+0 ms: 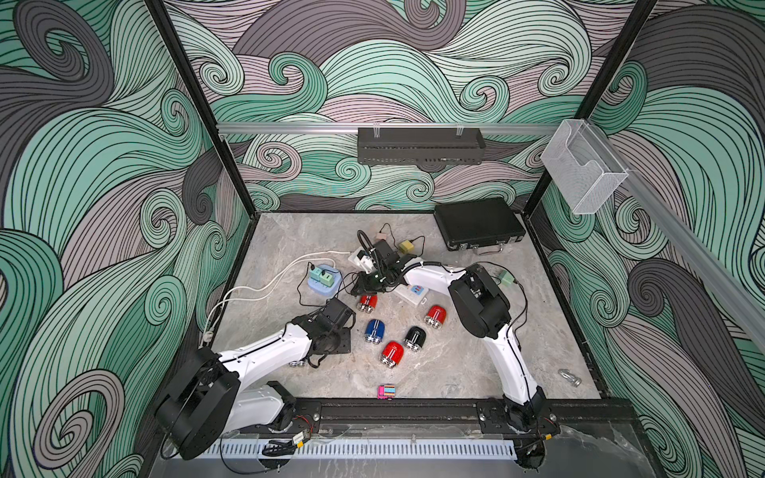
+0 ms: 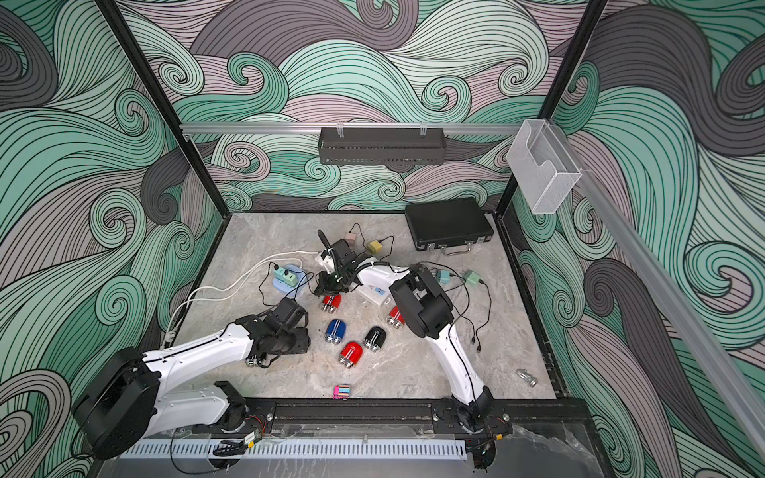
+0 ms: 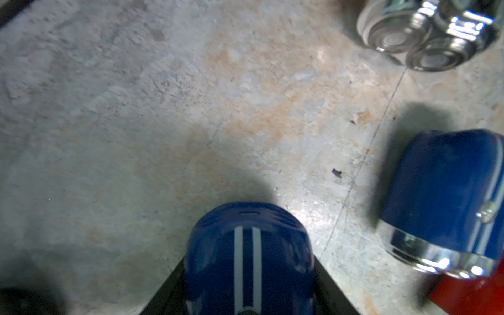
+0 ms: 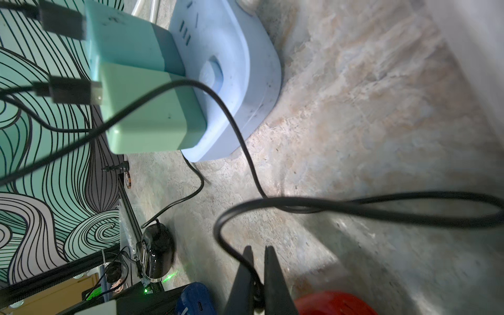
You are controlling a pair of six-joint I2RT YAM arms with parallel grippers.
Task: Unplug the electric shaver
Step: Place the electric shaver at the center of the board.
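My left gripper (image 3: 248, 272) is shut on a blue electric shaver (image 3: 245, 245) with two white stripes. No cable shows at its rounded end. In both top views that gripper (image 1: 327, 347) points down at the table's left, with another shaver's silver heads (image 1: 299, 364) showing under it. My right gripper (image 4: 257, 253) is shut on a thin black cable (image 4: 354, 207) that loops over the table to the green adapters (image 4: 152, 114) plugged into a light blue power strip (image 4: 237, 68). In a top view the right gripper (image 1: 364, 285) hovers between that strip (image 1: 325, 285) and a red shaver (image 1: 367, 302).
Several loose shavers lie mid-table: blue (image 1: 374, 330), black (image 1: 414, 337) and three red (image 1: 435, 316). A white power strip (image 1: 412, 291) lies under the right arm. Further off are a black case (image 1: 478, 223), a pink toy (image 1: 386, 391) and a metal piece (image 1: 570, 377).
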